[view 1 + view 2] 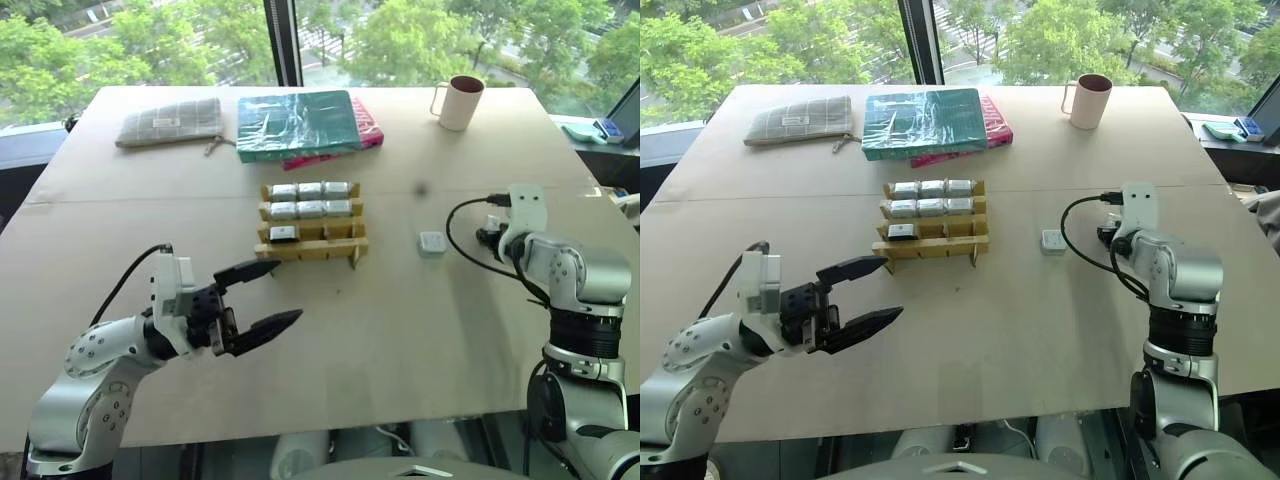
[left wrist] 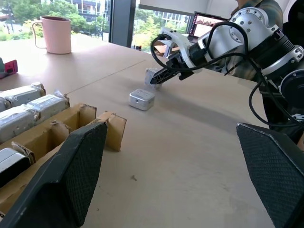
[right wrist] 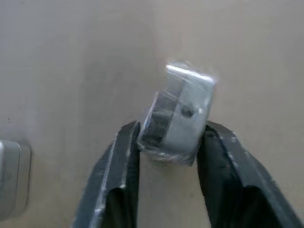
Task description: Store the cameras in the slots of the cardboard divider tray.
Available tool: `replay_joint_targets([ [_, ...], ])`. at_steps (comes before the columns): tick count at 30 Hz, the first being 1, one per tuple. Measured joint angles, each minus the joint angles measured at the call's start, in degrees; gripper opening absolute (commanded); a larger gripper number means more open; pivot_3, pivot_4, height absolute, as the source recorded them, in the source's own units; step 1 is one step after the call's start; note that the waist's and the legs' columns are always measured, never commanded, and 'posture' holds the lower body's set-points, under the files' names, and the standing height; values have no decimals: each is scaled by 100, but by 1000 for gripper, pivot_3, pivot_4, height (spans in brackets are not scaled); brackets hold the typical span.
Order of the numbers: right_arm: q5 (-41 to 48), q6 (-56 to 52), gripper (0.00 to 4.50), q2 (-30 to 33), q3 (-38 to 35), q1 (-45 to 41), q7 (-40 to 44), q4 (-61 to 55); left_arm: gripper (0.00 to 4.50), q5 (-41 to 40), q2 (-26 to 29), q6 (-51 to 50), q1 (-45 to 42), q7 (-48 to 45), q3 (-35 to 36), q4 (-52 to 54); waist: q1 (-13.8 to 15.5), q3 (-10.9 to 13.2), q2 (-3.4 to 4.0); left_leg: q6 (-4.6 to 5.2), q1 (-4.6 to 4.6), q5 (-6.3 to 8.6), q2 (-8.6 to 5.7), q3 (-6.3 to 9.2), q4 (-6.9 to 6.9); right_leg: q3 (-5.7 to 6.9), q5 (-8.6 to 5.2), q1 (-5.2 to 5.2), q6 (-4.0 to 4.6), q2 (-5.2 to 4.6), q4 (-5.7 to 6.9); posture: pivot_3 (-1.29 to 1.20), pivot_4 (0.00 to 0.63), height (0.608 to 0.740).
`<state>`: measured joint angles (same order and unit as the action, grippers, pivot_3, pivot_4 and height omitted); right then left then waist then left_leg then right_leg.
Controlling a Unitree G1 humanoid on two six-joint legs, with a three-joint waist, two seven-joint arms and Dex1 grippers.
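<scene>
The tan cardboard divider tray (image 1: pixel 312 224) sits mid-table with seven small silver-grey cameras (image 1: pixel 311 190) in its far slots. One loose camera (image 1: pixel 432 243) lies right of it. Behind stand a checked pouch (image 1: pixel 170 122), teal book (image 1: pixel 296 123) and mug (image 1: pixel 459 102).

Place: office or lab test room | Signs: broad tan wooden desk (image 1: pixel 400 340) by tall window (image 1: pixel 150 40) over treetops | pink mug (image 1: pixel 460 102), open laptop (image 2: pixel 209 23)

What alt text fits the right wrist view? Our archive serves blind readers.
The right pincer is shut on a small silver camera, its black fingers gripping both sides above the tan table. Another camera lies at the edge of the picture.
</scene>
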<state>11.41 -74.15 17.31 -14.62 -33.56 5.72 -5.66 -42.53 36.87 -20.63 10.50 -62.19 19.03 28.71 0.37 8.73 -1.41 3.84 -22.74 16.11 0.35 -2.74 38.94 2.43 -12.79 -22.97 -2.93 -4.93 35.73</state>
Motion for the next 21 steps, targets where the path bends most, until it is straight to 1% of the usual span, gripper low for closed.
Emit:
replay_joint_targets([
  [4, -15, 84, 824, 134, 88, 6, 44, 47, 4500, -5, -1, 11, 55, 75, 0, 2, 1, 1, 2, 0, 0, 0, 0, 0, -1, 0, 0, 0, 0, 0, -3, 0, 150, 740],
  [6, -13, 434, 824, 360, 262, 193, 266, -39, 4500, -20, -7, 15, 56, 123, 0, 8, 18, 1, 1, 1, -1, 0, -1, 2, -4, 1, 0, 1, 0, 0, -8, 0, 150, 740],
  [7, 23, 769, 824, 476, 326, 375, 500, -152, 4500, -26, -10, 15, 72, 145, -2, 8, 23, 1, 1, 1, -1, 1, -1, 1, -7, 0, 0, 1, -1, 0, -12, 0, 150, 740],
  [10, 289, 1994, 824, 1094, 804, 993, 1776, -857, 4500, -45, -86, 16, 83, 279, 10, 0, 10, 7, 12, 3, -3, 1, -2, -2, -19, -5, 0, -3, -3, 1, -24, 0, 150, 740],
  [14, 495, 3313, 824, 1649, 1429, 1044, 3109, -1644, 4500, -47, -155, 21, 8, 407, 9, -2, -76, 2, 4, 1, 2, 1, 5, -1, -20, -2, 0, -3, -4, 3, -19, 0, 150, 740],
  [17, 598, 3784, 824, 1661, 1909, 795, 3720, -1726, 4500, -23, -257, 124, 158, 465, 36, -21, -123, -2, -3, 2, 9, 1, 7, -4, -20, -3, 0, 2, -3, 0, -21, 0, 150, 740],
  [20, 684, 3956, 824, 1385, 2349, 292, 4058, -1561, 4500, 2, -377, 253, 501, 496, 230, -206, -132, 0, -2, 1, 10, 1, 8, -5, -20, -3, 0, 0, -2, -3, -20, 0, 150, 740],
  [21, 660, 4080, 824, 1247, 2611, -39, 4218, -1356, 4500, -2, -480, 397, 666, 475, 415, -373, -126, -1, -3, 1, 10, 1, 9, -2, -20, 0, -1, -6, -1, -5, -19, 0, 150, 740],
])
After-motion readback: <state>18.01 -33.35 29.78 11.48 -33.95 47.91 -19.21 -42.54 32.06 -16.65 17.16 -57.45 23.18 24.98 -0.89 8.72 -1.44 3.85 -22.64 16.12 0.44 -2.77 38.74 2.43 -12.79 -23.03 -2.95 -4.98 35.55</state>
